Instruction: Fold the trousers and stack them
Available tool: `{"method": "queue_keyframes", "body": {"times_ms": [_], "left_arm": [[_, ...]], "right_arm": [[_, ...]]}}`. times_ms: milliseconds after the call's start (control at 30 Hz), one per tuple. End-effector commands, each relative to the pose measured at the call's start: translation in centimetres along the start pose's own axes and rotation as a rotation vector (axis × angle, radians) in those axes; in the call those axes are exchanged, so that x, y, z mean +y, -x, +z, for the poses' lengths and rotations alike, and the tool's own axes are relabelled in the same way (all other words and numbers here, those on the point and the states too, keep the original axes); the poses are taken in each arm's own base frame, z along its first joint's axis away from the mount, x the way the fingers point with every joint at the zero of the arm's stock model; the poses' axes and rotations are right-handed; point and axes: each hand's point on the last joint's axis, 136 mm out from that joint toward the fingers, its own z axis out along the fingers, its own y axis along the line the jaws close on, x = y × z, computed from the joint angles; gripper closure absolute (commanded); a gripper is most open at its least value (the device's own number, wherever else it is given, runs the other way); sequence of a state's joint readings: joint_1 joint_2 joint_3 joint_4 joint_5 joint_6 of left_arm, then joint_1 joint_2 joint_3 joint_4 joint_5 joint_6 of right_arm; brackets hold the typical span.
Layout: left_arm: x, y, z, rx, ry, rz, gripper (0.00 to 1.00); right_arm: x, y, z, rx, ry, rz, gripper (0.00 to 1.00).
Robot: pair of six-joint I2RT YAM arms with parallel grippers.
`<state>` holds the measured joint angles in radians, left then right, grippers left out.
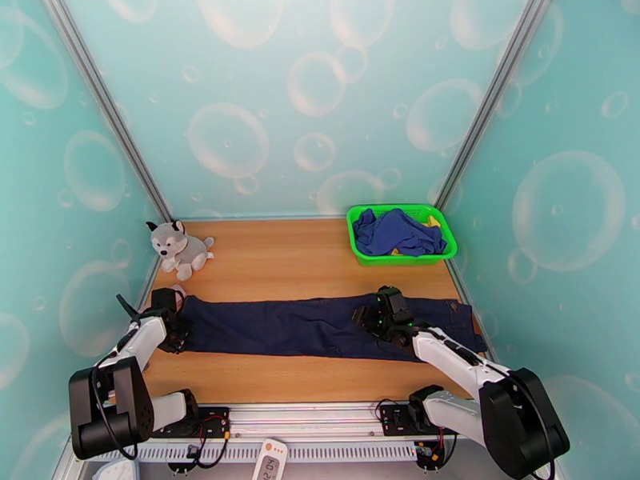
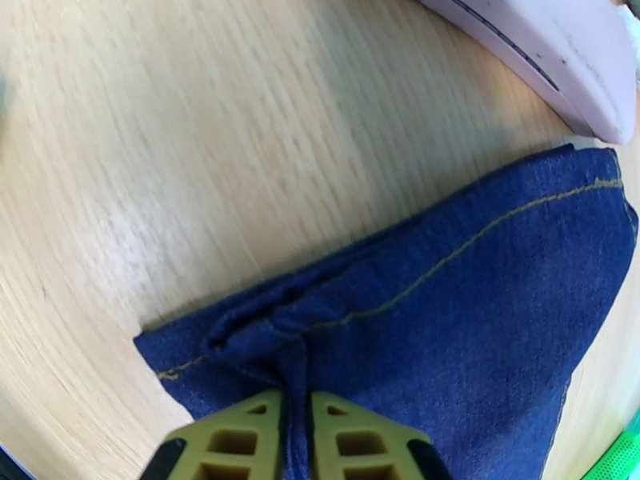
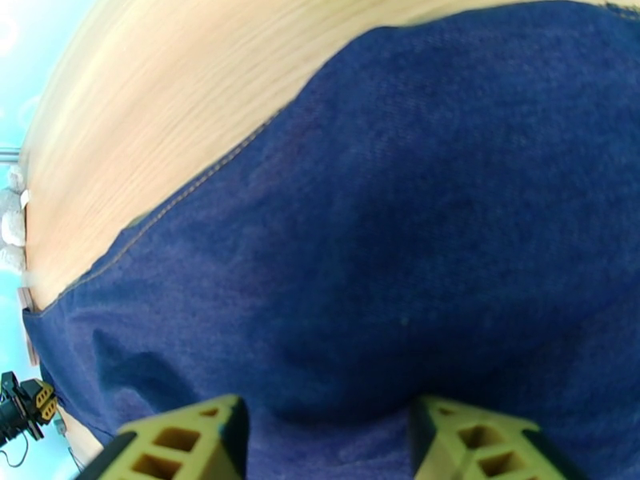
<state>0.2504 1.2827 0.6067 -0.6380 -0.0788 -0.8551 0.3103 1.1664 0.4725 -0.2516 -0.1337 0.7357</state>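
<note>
The dark navy trousers (image 1: pixel 320 326) lie flat and stretched out left to right across the wooden table, with the waist at the right. My left gripper (image 1: pixel 172 323) is at the leg-hem end. In the left wrist view its yellow fingers (image 2: pixel 240 442) stand close together, and the left gripper (image 2: pixel 296 430) is shut on a bunched fold of the trousers (image 2: pixel 448 330) beside the orange hem stitching. My right gripper (image 1: pixel 384 318) rests over the upper-leg area. Seen from the right wrist, the right gripper (image 3: pixel 328 442) is open, fingers (image 3: pixel 184 442) wide apart, the trousers (image 3: pixel 416 234) bulging between them.
A green basket (image 1: pixel 364 254) at the back right holds a royal-blue garment (image 1: pixel 396 231). A plush husky (image 1: pixel 180 248) sits at the back left. A pale pink rounded object (image 2: pixel 552 50) lies just beyond the hem. Bare wood (image 1: pixel 280 258) spreads behind the trousers.
</note>
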Motion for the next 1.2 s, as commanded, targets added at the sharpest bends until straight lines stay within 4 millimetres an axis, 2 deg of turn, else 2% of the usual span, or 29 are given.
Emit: {"method": "queue_keyframes", "body": {"times_ms": [0,167,367,567,633,833,900,1033,1133,1167], "left_arm": [[-0.2,1.0,-1.1,-0.035,0.001,0.018,0.88],[-0.4,1.5,-1.8,-0.058,-0.012,0.032,1.0],[-0.3,1.9,-3.3,-0.09,-0.023,0.025,1.0],[1.4,1.4,-5.0,-0.116,-0.006,-0.08,1.0],[1.8,1.0,-4.9,-0.116,-0.01,-0.1,1.0],[1.4,0.1,-4.7,-0.093,-0.047,-0.123,0.99],[1.1,-0.1,-4.6,-0.086,-0.065,-0.119,0.92],[0.4,-0.4,-4.6,-0.064,-0.097,-0.098,0.59],[-1.0,1.7,-7.2,-0.178,-0.149,-0.04,0.39],[-2.1,2.4,-8.4,-0.228,-0.19,0.007,0.15]], "right_arm": [[-0.4,-0.3,0.2,0.005,0.002,-0.011,0.43],[-0.3,-0.1,0.1,-0.001,0.004,-0.009,0.43],[-2.5,-0.9,0.7,0.013,-0.035,0.057,0.43],[-4.9,-1.5,0.9,0.013,-0.08,0.109,0.43],[-5.0,-1.4,0.7,0.006,-0.081,0.112,0.43],[-4.8,-0.7,0.2,-0.013,-0.089,0.107,0.43],[-4.8,-0.3,-0.2,-0.026,-0.094,0.108,0.42],[-6.1,1.3,-1.7,-0.062,-0.095,0.178,0.41],[-7.0,3.3,-4.4,-0.136,-0.097,0.21,0.39],[-7.4,3.9,-5.4,-0.156,-0.116,0.213,0.37]]}}
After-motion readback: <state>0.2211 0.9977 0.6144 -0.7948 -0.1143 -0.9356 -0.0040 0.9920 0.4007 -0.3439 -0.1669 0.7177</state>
